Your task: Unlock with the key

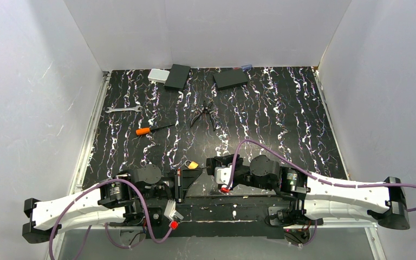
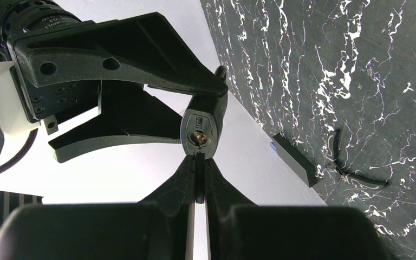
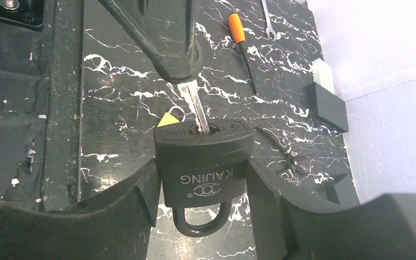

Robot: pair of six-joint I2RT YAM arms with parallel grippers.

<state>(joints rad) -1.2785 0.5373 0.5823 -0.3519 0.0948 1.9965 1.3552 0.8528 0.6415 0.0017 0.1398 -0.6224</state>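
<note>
Right wrist view: right jaws clamped on padlock reading KAJING; left jaws clamped on key at its keyhole

The padlock looks matt black plastic, the key bare shiny metal, the table smooth marbled black.

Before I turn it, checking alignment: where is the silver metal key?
Right wrist view, centre: the silver metal key, pinched by the left hand, has its tip in the keyway of the black KAJING padlock.
</note>
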